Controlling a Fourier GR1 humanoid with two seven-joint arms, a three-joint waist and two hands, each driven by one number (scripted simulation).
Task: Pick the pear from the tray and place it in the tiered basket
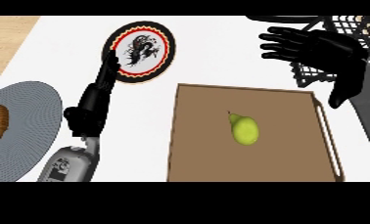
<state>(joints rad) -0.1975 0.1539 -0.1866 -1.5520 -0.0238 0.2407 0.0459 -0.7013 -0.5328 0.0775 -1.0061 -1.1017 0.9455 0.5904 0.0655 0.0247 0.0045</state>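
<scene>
A yellow-green pear (pixel 244 129) lies near the middle of the brown tray (pixel 202 159), stem pointing to the far left. The black wire tiered basket (pixel 347 25) stands at the far right corner. My right hand (pixel 318 47) hovers open beyond the tray's far right corner, fingers spread toward the left, thumb hanging down, partly in front of the basket. It is well above and to the right of the pear and holds nothing. My left hand (pixel 94 103) rests open at the left of the tray, fingers straight and pointing away.
A round plate with a red-and-black rim and a dark dragon figure (pixel 141 52) lies beyond the left hand. A large grey plate (pixel 29 125) holding something brown sits at the left edge. White counter runs between the plates and the tray.
</scene>
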